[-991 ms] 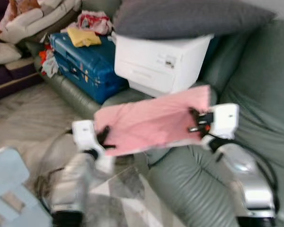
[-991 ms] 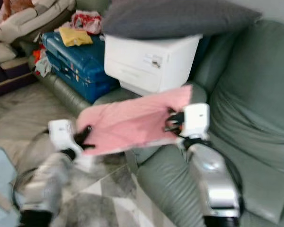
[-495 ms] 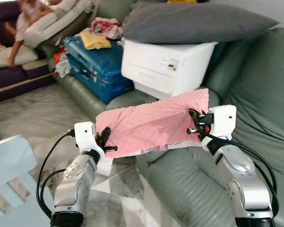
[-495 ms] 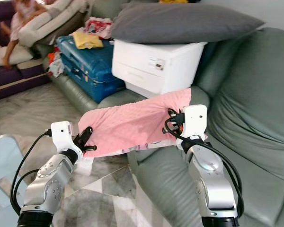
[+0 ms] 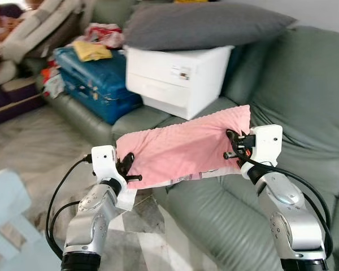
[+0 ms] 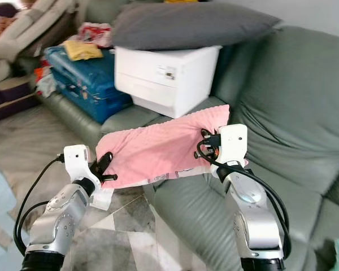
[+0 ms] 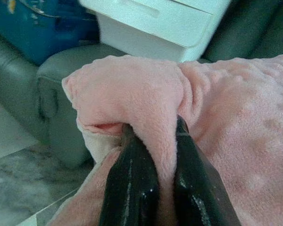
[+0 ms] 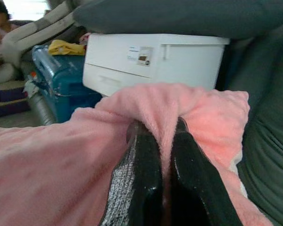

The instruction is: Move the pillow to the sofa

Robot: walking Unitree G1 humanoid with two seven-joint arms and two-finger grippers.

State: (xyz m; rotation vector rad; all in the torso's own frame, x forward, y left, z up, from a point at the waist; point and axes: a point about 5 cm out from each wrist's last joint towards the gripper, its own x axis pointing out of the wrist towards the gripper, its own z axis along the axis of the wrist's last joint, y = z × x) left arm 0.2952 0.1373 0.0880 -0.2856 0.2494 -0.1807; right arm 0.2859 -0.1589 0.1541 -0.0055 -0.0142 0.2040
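Above the green sofa's (image 5: 305,107) seat front, a flat pink pillow (image 5: 183,148) is held stretched btwn both arms. Its left end is pinched by the left gripper (image 5: 126,169), fingers (image 7: 132,183) clamped on a fold of fleece; its right end is gripped likewise by the right gripper (image 5: 233,145), fingers (image 8: 144,183) closed on the fabric. Behind, a grey cushion (image 5: 206,23) is seen atop a white storage box (image 5: 178,76), w/ a blue suitcase (image 5: 96,82) just beside it.
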